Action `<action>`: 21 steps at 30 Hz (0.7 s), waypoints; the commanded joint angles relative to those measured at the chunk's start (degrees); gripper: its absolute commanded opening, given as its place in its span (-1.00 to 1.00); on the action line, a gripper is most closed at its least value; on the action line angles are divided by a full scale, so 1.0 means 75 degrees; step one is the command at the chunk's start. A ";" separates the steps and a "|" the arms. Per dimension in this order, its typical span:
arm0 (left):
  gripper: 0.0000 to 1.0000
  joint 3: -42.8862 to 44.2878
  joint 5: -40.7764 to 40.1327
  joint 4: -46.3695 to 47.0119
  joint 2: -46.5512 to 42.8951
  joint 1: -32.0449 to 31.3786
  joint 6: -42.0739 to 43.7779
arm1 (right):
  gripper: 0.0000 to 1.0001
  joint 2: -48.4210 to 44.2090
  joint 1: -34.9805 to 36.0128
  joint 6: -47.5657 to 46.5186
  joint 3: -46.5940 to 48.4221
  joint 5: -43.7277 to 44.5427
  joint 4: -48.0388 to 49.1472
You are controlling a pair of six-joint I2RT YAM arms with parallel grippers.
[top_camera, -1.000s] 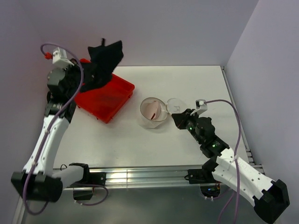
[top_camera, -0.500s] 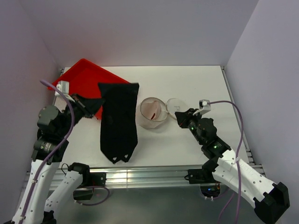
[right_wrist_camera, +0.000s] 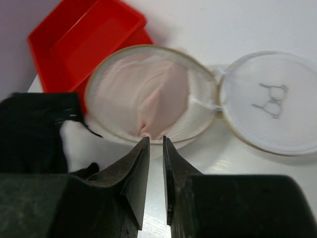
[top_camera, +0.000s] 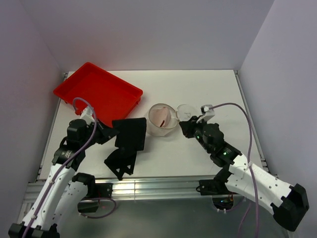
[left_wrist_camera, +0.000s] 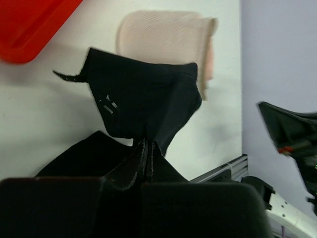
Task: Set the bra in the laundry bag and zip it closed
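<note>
The bra [right_wrist_camera: 148, 94] already lies folded inside the round mesh bag [right_wrist_camera: 148, 47], just ahead of the right fingers [right_wrist_camera: 143, 158]. The step in hand looks like the closing. The bag's flat lid [right_wrist_camera: 270, 129], with a small black mark [right_wrist_camera: 270, 99] on its face, lies flipped open on the bench [right_wrist_camera: 223, 25], ahead and to the right of those fingers and hinged to the bag's right side.

To do this well, the right fingers should take the lid by its far rim and not by the soft mesh. They should swing it over the bag so the two stiff rims meet all round, then check that no pink fabric sits over the edge where the zip would snag. The zip pull is too small to make out here, so it has to be found before any pull. The bag will probably slide on the bench unless the other arm steadies it.

The right fingers stand a narrow slit apart with nothing seen between them. Their tips sit at the bag's near rim, and whether they touch it cannot be told.

The left fingers [left_wrist_camera: 147, 158] are pressed together on a fold of black cloth [left_wrist_camera: 143, 99], which hangs ahead of them. The bag lies beyond the cloth, and a red tray [left_wrist_camera: 29, 25] sits off to the upper left. They would need to drop the cloth before helping.
</note>
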 commanded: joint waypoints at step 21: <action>0.47 0.2070 -0.1737 -0.0083 0.0363 -0.0067 0.2034 | -0.15 0.4510 0.3695 -0.1347 0.3222 -0.1748 -0.0801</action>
